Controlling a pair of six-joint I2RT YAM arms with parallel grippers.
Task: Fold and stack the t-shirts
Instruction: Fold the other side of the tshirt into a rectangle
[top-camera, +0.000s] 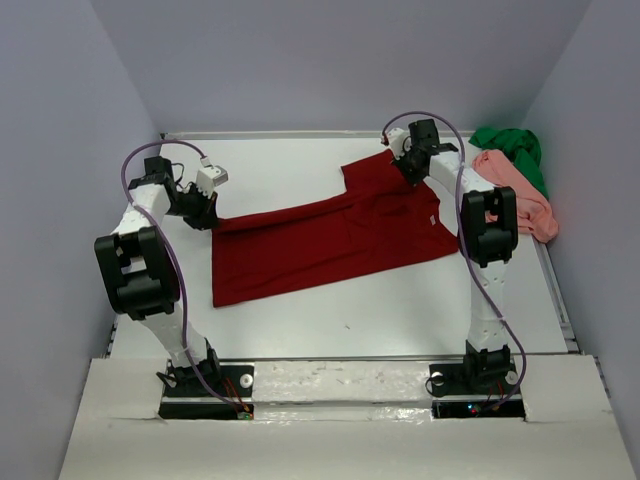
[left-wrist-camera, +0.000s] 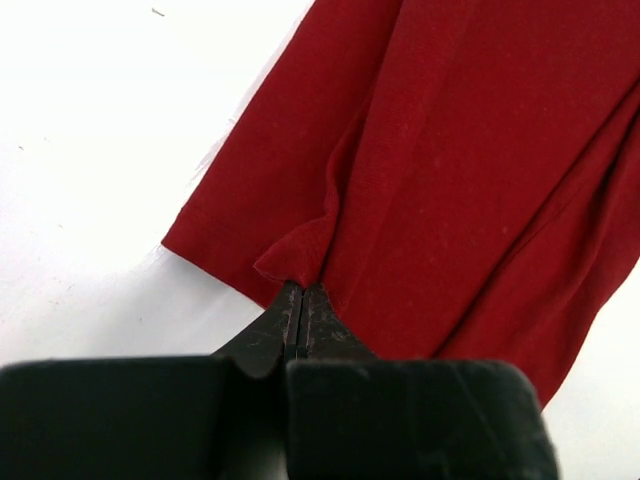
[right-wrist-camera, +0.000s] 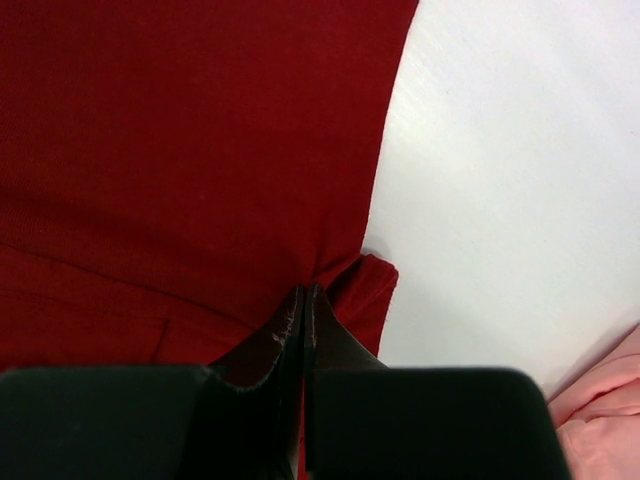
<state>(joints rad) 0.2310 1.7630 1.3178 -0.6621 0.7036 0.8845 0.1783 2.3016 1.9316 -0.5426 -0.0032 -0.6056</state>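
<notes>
Left tool (left-wrist-camera: 302, 290) clamps one edge of the dark red cloth t-shirt (left-wrist-camera: 450, 180); right tool (right-wrist-camera: 303, 292) clamps the opposite edge, with white bench (right-wrist-camera: 500, 180) open to its right.

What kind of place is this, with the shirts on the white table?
Most likely a lab test cell, not a home: a white table boxed in by plain grey walls, two robot arms bolted at its near edge, a dark red t-shirt spread between them.

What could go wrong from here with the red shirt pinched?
Left gripper and right gripper each pinch only a small pucker at the edge of the dark red t-shirt; it may slip out when pulled. The salmon pink t-shirt lies close to the right gripper and could get dragged.
</notes>
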